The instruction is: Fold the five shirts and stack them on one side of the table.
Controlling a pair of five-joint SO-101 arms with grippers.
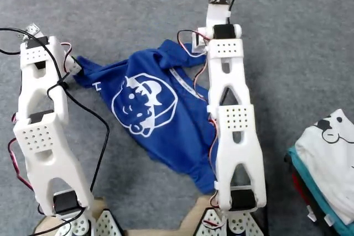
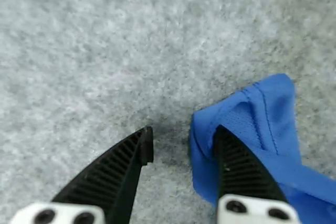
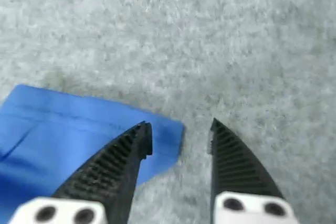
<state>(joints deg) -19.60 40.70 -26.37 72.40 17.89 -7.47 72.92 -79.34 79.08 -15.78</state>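
- High view: a blue shirt (image 1: 149,114) with a white cartoon print lies spread and rumpled, print up, on the grey worktop (image 1: 287,70) between the two arms.
- One sleeve stretches toward the left arm (image 1: 41,131). The bunched collar end lies by the head of the right arm (image 1: 232,131).
- The lower hem runs under the right arm, close to its base.
- Left wrist view: the sleeve end of the shirt (image 2: 257,124) is folded over on itself, with bare worktop (image 2: 131,35) beside it.
- The left arm's fingers (image 2: 121,166) are apart. One is over the sleeve's edge and the other over bare worktop, so the edge sits in the gap.
- Right wrist view: a flat corner of the shirt (image 3: 68,124) lies on the worktop (image 3: 236,35).
- The right arm's fingers (image 3: 115,166) are also apart. One is over that corner and the other over bare worktop beside it.
- In the high view, a stack of folded shirts (image 1: 326,158) sits at the right edge of the worktop, well apart from the blue one.
- Its top shirt is white with a printed animal face. Teal and dark layers show beneath it.
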